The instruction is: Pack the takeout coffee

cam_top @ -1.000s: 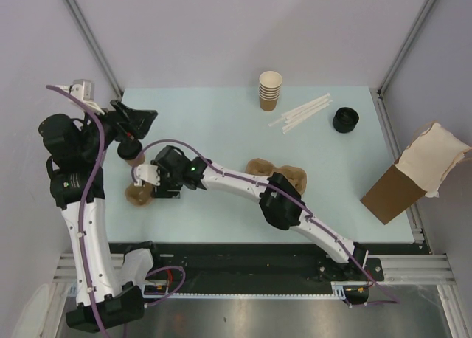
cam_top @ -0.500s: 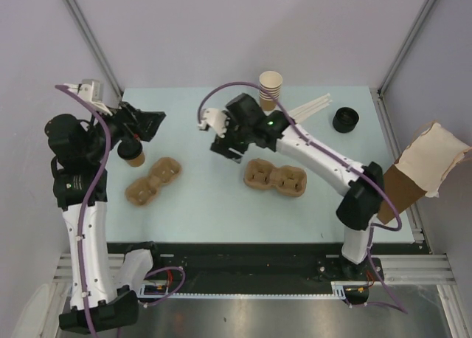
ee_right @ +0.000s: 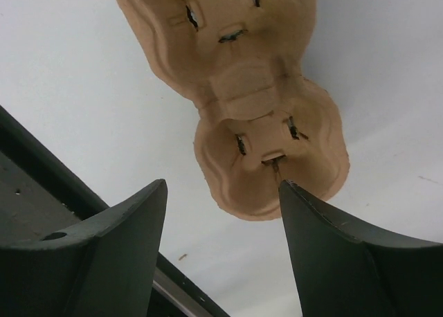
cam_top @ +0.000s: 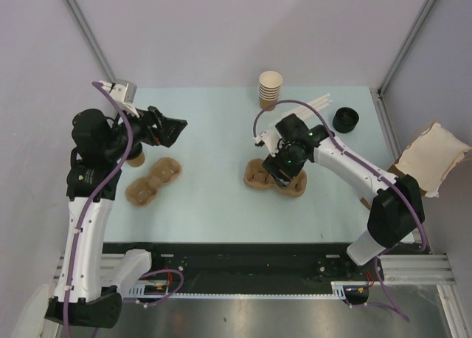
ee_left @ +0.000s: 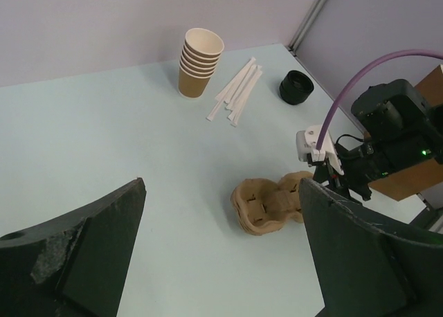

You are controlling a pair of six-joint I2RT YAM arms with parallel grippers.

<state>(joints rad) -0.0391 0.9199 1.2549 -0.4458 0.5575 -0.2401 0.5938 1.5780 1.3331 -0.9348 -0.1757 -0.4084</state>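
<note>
The takeout coffee (cam_top: pixel 136 161) stands at the table's left, only a tan sliver showing under my left arm; its lid is hidden. My left gripper (cam_top: pixel 171 128) is open and empty, up and to the right of the cup. In the left wrist view its fingers (ee_left: pixel 90 241) frame table and part of a pulp cup tray, and the cup is out of view. My right gripper (cam_top: pixel 284 170) is open and empty, just above a brown pulp cup tray (cam_top: pixel 258 177). In the right wrist view that tray (ee_right: pixel 242 88) lies empty beyond the open gripper (ee_right: pixel 223 192).
A second pulp tray (cam_top: pixel 153 181) lies left of centre. A stack of lidless cups (cam_top: pixel 270 90), white straws (cam_top: pixel 302 113) and black lids (cam_top: pixel 345 119) sit at the back. A brown paper bag (cam_top: pixel 413 176) lies at the right edge.
My right arm swung from the left tray, through the back middle, to over the right tray. My left gripper moved right, away from the coffee cup.
</note>
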